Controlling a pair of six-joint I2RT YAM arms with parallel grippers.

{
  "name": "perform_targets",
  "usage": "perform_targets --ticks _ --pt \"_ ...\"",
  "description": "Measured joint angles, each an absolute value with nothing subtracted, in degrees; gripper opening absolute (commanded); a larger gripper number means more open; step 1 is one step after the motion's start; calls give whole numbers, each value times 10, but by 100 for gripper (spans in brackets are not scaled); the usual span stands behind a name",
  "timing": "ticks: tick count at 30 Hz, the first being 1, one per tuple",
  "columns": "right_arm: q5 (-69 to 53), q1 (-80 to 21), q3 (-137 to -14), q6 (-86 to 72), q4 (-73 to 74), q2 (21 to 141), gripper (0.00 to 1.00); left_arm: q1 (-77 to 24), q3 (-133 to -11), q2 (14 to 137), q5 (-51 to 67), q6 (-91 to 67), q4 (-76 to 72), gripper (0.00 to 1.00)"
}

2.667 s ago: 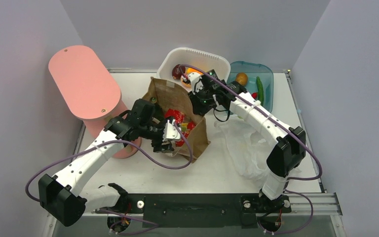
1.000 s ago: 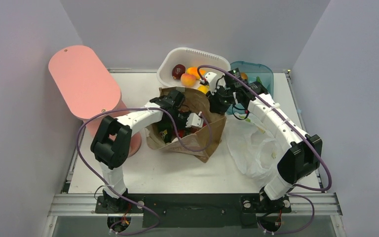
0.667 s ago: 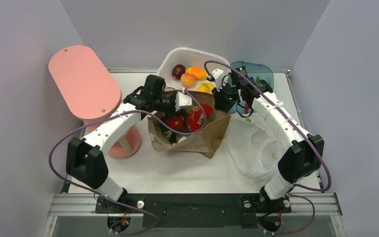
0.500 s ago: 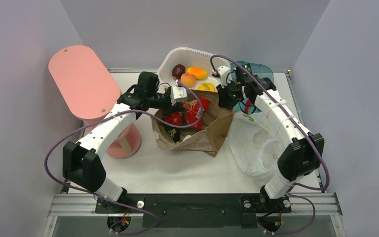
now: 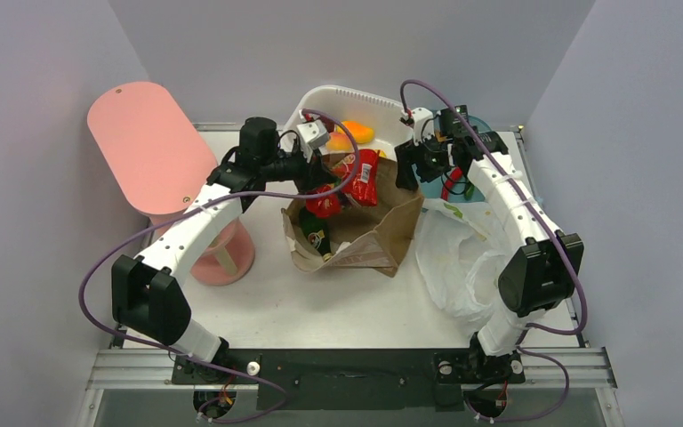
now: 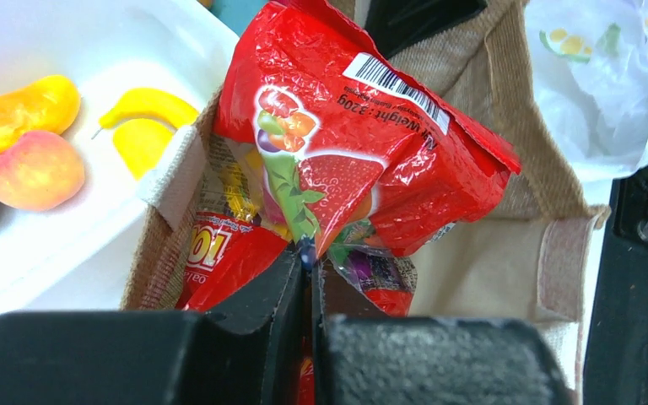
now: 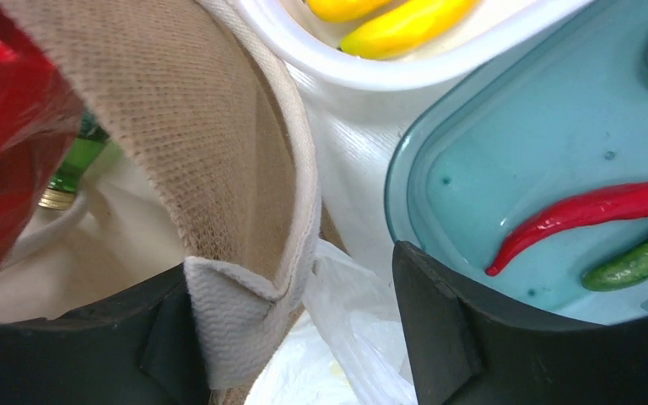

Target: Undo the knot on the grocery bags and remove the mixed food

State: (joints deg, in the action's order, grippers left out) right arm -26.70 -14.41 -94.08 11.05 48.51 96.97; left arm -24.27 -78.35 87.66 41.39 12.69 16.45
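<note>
A white table [image 5: 320, 311] walled by plain lilac panels [image 5: 347, 44] holds a crumpled white grocery bag [image 5: 458, 262] near its right edge, beside a brown bag [image 5: 365, 240]. The left gripper [image 6: 308, 253] is clamped on a red snack packet [image 6: 346, 160] above the brown bag; the right gripper [image 7: 291, 278] is spread wide over that bag's rim. A red pepper [image 7: 591, 211] and cucumber [image 7: 641, 257] lie in a teal tub [image 7: 472, 169] at the far right corner.

Worktop [image 5: 320, 302]: white, bare along near side. Pink stand [image 5: 151, 147] at left edge. Brown bag [image 5: 373, 245] at centre, mouth open. White tub [image 5: 356, 96] at far edge, touching brown bag. Teal bin [image 7: 472, 177] just right of tub. Crumpled white grocery bag [image 5: 458, 267] at right, against brown bag.
</note>
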Motion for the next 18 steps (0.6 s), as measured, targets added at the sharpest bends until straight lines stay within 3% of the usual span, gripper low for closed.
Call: perform_targets --ticks 10,18 --pt "-315 -143 -954 69 455 921 73 -243 -817 881 395 3 128 0" --pt "-324 -134 -963 -92 369 848 78 -247 -817 881 377 -66 92 0"
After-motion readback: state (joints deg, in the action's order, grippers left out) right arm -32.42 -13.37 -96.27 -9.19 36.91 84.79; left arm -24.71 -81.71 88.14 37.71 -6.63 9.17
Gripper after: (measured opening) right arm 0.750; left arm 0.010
